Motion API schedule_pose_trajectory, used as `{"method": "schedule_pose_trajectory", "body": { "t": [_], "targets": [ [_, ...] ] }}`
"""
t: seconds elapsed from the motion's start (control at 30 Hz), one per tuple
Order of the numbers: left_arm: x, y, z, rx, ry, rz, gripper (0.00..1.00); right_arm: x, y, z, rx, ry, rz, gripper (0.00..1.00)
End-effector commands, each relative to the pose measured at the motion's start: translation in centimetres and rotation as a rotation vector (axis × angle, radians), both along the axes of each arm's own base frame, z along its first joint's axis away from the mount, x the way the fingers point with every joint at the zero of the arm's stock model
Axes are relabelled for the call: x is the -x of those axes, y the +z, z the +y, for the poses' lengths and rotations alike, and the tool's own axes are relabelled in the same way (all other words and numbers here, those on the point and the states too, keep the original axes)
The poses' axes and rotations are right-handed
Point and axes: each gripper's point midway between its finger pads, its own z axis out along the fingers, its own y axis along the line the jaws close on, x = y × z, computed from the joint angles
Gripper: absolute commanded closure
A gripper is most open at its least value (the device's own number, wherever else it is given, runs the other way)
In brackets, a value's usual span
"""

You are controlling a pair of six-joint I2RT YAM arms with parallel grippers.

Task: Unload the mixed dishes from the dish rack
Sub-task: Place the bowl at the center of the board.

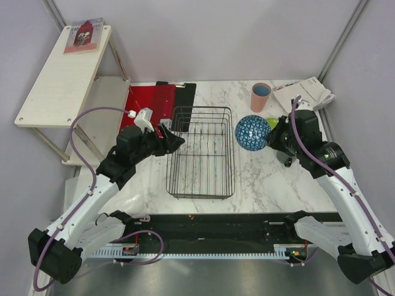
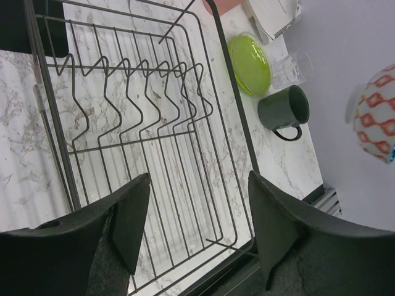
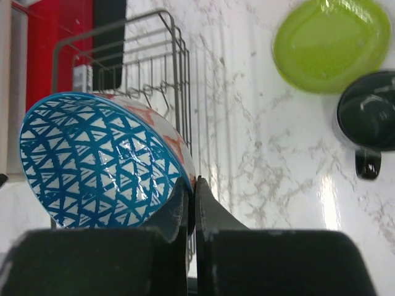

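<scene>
Your right end effector (image 3: 191,185) is pinched shut on the rim of the blue patterned bowl (image 3: 99,166). The bowl hangs tilted on edge above the counter (image 1: 259,179), just right of the dish rack (image 2: 233,98). It looks glazed, so judge it stiff, slippery and breakable. A rim pinch may let it swing, so set it down gently. The right arm reaches forward, its wrist turned toward the rack. Your left end effector (image 2: 199,179) hovers at the rack's left rim, jaws apart and empty. Beyond the bowl, the dark grey mug (image 3: 370,117) and lime-green small plate (image 3: 330,43) sit on the counter.

Black dish rack (image 1: 200,154) at centre, blue patterned bowl (image 1: 252,132) on edge just right, pink cup (image 1: 261,97) beyond.
</scene>
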Motion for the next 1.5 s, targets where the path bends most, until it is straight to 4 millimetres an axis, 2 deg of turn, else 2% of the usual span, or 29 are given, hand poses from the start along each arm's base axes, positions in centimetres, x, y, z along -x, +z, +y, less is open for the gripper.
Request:
{"method": "schedule_pose_trajectory", "body": {
  "t": [0.0, 0.07, 0.1, 0.17, 0.2, 0.47, 0.5, 0.57, 0.6, 0.67, 0.8, 1.17, 1.23, 1.27, 1.37, 1.47],
  "targets": [
    [1.3, 0.0, -0.1, 0.048, -0.012, 0.020, 0.29, 2.4, -5.7, -0.2, -0.028, -0.025, 0.176, 1.00],
    [1.7, -0.5, 0.0, 0.050, -0.014, 0.033, 0.29, 2.7, -7.2, 0.0, -0.055, -0.040, 0.204, 1.00],
    [1.8, -0.7, 0.0, 0.050, -0.014, 0.037, 0.30, 3.0, -9.0, -0.1, -0.053, -0.050, 0.238, 1.00],
    [2.0, -1.4, 0.1, 0.042, -0.016, 0.056, 0.30, 2.6, -10.2, -0.2, -0.065, -0.075, 0.241, 1.00],
    [2.1, -1.7, 0.1, 0.040, -0.018, 0.066, 0.30, 2.7, -11.7, -0.5, -0.055, -0.095, 0.271, 1.00],
    [3.0, -3.6, 0.1, 0.037, -0.027, 0.134, 0.31, 0.2, -14.7, -1.5, -0.079, -0.151, 0.287, 1.00],
    [3.0, -3.7, 0.1, 0.037, -0.026, 0.137, 0.31, 0.1, -16.0, -1.6, -0.086, -0.154, 0.330, 1.00],
    [3.1, -4.0, 0.1, 0.033, -0.026, 0.146, 0.31, -0.7, -17.0, -1.7, -0.104, -0.159, 0.337, 1.00],
    [3.1, -4.0, 0.1, 0.032, -0.026, 0.149, 0.31, -0.6, -18.4, -1.9, -0.114, -0.164, 0.376, 1.00],
    [3.1, -4.3, 0.2, 0.024, -0.024, 0.152, 0.32, -1.2, -19.2, -2.1, -0.122, -0.167, 0.375, 1.00],
    [3.1, -4.7, 0.3, 0.015, -0.017, 0.165, 0.32, -1.9, -21.7, -4.1, -0.116, -0.207, 0.409, 1.00],
    [3.1, -6.3, 0.3, -0.006, -0.011, 0.217, 0.32, -3.5, -23.1, -4.5, -0.115, -0.203, 0.429, 0.99],
    [3.1, -6.5, 0.3, -0.008, -0.011, 0.221, 0.32, -3.4, -23.1, -4.4, -0.116, -0.193, 0.430, 0.92],
    [3.1, -6.5, 0.3, -0.007, -0.010, 0.222, 0.32, -3.3, -23.0, -4.4, -0.114, -0.186, 0.427, 0.83],
    [3.1, -6.7, 0.3, -0.012, -0.008, 0.233, 0.32, -3.2, -21.9, -4.2, -0.118, -0.166, 0.395, 0.65],
    [3.0, -7.0, 0.3, -0.016, -0.008, 0.245, 0.31, -2.8, -20.6, -4.5, -0.105, -0.167, 0.366, 0.55]
  ]
}}
